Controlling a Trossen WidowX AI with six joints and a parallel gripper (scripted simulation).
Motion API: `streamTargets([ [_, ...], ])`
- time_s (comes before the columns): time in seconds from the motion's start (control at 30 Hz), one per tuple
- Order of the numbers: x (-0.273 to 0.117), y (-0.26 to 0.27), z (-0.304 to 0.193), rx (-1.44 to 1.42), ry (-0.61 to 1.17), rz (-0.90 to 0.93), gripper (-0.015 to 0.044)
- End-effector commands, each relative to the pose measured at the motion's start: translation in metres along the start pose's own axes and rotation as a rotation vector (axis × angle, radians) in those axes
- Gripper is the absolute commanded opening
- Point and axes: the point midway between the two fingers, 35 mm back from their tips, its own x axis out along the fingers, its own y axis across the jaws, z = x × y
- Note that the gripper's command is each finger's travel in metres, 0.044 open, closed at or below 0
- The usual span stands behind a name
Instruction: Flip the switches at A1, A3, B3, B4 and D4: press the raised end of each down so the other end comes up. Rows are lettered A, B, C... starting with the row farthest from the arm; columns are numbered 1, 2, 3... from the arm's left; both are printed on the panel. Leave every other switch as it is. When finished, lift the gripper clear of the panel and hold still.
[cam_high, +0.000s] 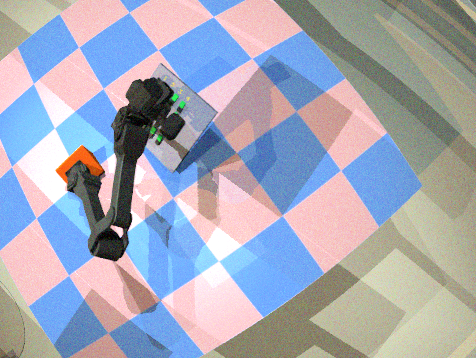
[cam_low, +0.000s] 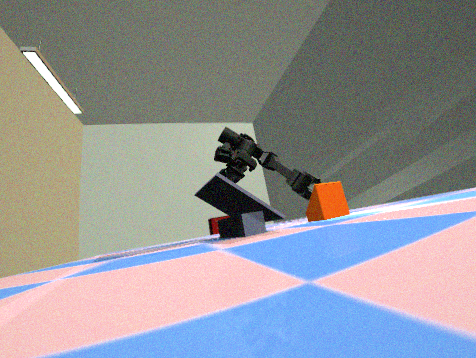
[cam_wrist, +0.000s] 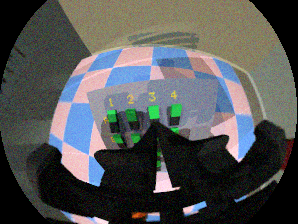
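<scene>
A grey switch panel (cam_high: 197, 122) lies upper left of centre in the top view, its long axis running diagonally from the upper left down toward the lower right of the frame, with the numbered edge at its upper end. In the exterior view the panel (cam_low: 230, 197) is tilted, its upper-left edge raised and its surface sloping down to the right, propped on a dark block (cam_low: 242, 224) with a red block (cam_low: 216, 224) behind it. The black arm (cam_high: 122, 180) reaches from its orange base (cam_high: 80, 162), at the left of the top view, up and over the panel. The gripper (cam_wrist: 160, 141) is closed with nothing between its fingers, its tip low in the middle of the wrist view and pointing at the green switches (cam_wrist: 154, 115) under the yellow column numbers 1 to 4; whether the tip touches a switch is hard to make out through the blur. In the top view several green switches (cam_high: 175, 98) show beside the wrist, the rest hidden beneath it. The desk (cam_high: 320, 220) is a checkerboard of pink and blue squares crossed by broad dark shadows. Around it stand a tan wall (cam_low: 35, 190) at the left of the exterior view, a pale green far wall (cam_low: 150, 185), a grey ceiling and a strip light (cam_low: 52, 80) at the upper left.
</scene>
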Motion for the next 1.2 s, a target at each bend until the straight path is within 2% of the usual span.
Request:
streamTargets([
  [0.0,0.001,0.001,-0.001,-0.003,0.000,0.004,0.0000],
  [0.53,0.003,0.001,-0.001,-0.003,0.000,0.004,0.0000],
  [0.6,-0.006,0.002,0.001,0.002,0.005,0.005,0.0000],
  [0.77,-0.059,0.002,0.002,-0.005,0.028,0.007,0.0000],
  [1.07,-0.062,0.002,0.000,-0.005,0.029,0.006,0.0000],
  [1.17,-0.063,0.001,-0.023,-0.006,0.029,0.006,0.0000],
])
